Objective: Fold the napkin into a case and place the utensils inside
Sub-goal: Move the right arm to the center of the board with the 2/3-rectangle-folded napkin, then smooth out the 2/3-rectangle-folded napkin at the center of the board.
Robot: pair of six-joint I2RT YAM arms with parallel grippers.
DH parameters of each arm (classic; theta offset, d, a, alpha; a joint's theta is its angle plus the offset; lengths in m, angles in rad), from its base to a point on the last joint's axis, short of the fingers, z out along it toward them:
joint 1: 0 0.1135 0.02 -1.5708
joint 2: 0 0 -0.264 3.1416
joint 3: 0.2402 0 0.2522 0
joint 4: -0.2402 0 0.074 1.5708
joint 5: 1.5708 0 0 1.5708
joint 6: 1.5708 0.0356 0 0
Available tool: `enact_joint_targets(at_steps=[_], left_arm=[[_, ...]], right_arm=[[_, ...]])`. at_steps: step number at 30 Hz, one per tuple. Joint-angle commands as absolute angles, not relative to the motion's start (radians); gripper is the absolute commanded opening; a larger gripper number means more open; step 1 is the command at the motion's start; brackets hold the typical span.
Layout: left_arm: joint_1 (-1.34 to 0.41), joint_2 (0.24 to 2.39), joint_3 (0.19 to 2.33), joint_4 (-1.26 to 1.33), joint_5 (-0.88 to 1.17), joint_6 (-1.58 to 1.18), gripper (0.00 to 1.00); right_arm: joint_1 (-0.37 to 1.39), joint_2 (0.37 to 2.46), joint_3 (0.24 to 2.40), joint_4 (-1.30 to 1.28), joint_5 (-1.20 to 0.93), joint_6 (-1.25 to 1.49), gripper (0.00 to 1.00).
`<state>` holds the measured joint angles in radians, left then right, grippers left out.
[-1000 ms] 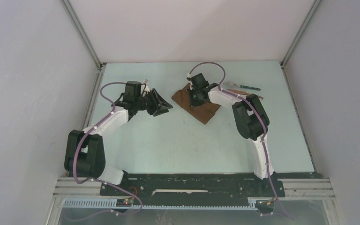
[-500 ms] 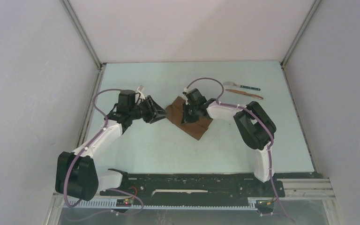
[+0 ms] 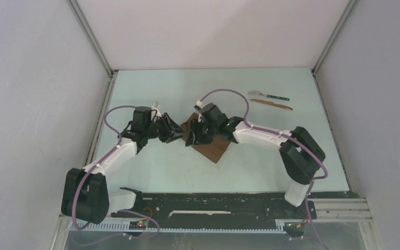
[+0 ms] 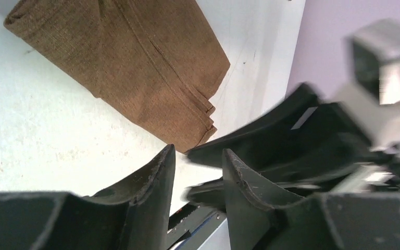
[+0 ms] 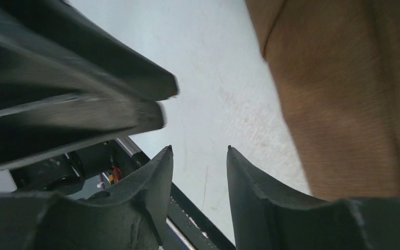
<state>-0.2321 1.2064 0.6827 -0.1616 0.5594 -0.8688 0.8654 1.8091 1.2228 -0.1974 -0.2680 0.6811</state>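
The napkin (image 3: pixel 216 148) lies on the table as a folded dark-brown oblong; it also shows in the left wrist view (image 4: pixel 130 62) and the right wrist view (image 5: pixel 354 94). My left gripper (image 3: pixel 179 134) is open and empty just left of the cloth's left end, which lies just beyond its fingertips (image 4: pixel 195 156). My right gripper (image 3: pixel 192 136) is open and empty over that same end, tip to tip with the left one, with the cloth beside its right finger (image 5: pixel 199 151). The teal-handled utensil (image 3: pixel 269 96) and the reddish-brown stick (image 3: pixel 272 103) lie at the far right.
The enclosure's left wall rail (image 3: pixel 100 112) runs close behind the left arm. The black base rail (image 3: pixel 208 200) lies along the near edge. The right arm's forearm (image 3: pixel 263 136) stretches across the table right of the cloth.
Both grippers have moved nearer, the right one also toward the left one, now almost touching. The cloth has shifted toward the near left. The left gripper's jaws have narrowed.
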Motion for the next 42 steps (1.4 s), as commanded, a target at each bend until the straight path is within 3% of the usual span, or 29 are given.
enact_joint_targets(at_steps=[1, 3, 8, 16, 21, 27, 32, 34, 38, 42], left_arm=[[-0.231, 1.284, 0.693, -0.040, 0.566, -0.907, 0.43], [-0.249, 1.337, 0.712, -0.017, 0.575, -0.924, 0.43], [-0.331, 1.421, 0.715, 0.063, 0.539, -0.973, 0.45], [-0.408, 1.546, 0.695, 0.240, 0.530, -1.086, 0.44], [-0.409, 1.538, 0.709, 0.207, 0.526, -1.061, 0.42], [-0.408, 1.530, 0.740, 0.157, 0.515, -1.029, 0.41], [-0.406, 1.523, 0.749, 0.145, 0.507, -1.021, 0.41], [-0.406, 1.528, 0.756, 0.140, 0.506, -1.017, 0.41], [-0.406, 1.543, 0.764, 0.140, 0.512, -1.020, 0.40], [-0.399, 1.532, 0.765, 0.131, 0.512, -1.015, 0.41]], right_arm=[[0.724, 1.738, 1.260, -0.295, -0.384, 0.471, 0.52], [0.659, 1.759, 1.263, -0.367, -0.461, 0.378, 0.55], [0.586, 1.732, 1.255, -0.512, -0.336, 0.220, 0.69], [0.554, 1.698, 1.154, -0.521, -0.427, 0.275, 0.59], [0.565, 1.660, 1.061, -0.460, -0.422, 0.302, 0.56], [0.569, 1.679, 1.039, -0.420, -0.451, 0.320, 0.44], [0.586, 1.611, 1.040, -0.457, -0.388, 0.309, 0.60], [0.583, 1.606, 1.040, -0.456, -0.392, 0.304, 0.59], [0.566, 1.654, 1.040, -0.418, -0.442, 0.313, 0.48], [0.565, 1.690, 1.041, -0.392, -0.458, 0.316, 0.49]])
